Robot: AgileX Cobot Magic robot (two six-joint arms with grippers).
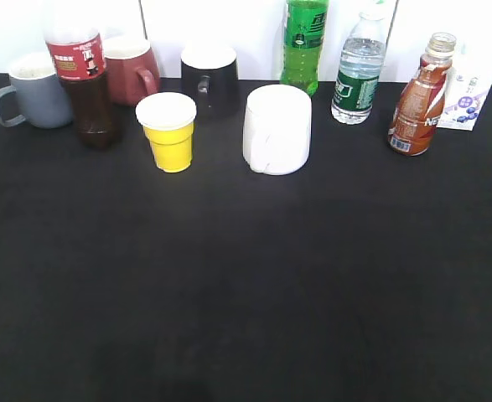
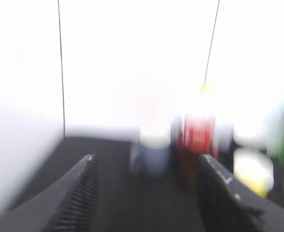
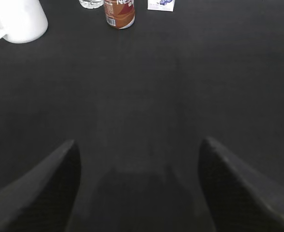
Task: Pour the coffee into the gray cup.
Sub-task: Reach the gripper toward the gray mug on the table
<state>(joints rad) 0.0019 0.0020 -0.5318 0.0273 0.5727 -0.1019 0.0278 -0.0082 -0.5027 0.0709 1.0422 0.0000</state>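
The coffee bottle [image 1: 419, 99], brown with an orange-red label, stands at the back right of the black table; its lower part shows at the top of the right wrist view [image 3: 119, 12]. The gray cup [image 1: 34, 90] stands at the back left with its handle to the left; it is a blurred blue-gray shape in the left wrist view [image 2: 153, 153]. My left gripper [image 2: 146, 162] is open and empty, well short of the cup. My right gripper [image 3: 138, 145] is open and empty over bare table, far in front of the bottle. Neither gripper shows in the exterior view.
A cola bottle [image 1: 82, 79] stands right of the gray cup. The back rows hold a red mug [image 1: 131, 70], black mug [image 1: 209, 78], yellow cup [image 1: 169, 131], white mug [image 1: 277, 128], green bottle [image 1: 303, 46], water bottle [image 1: 359, 75] and small carton [image 1: 466, 99].
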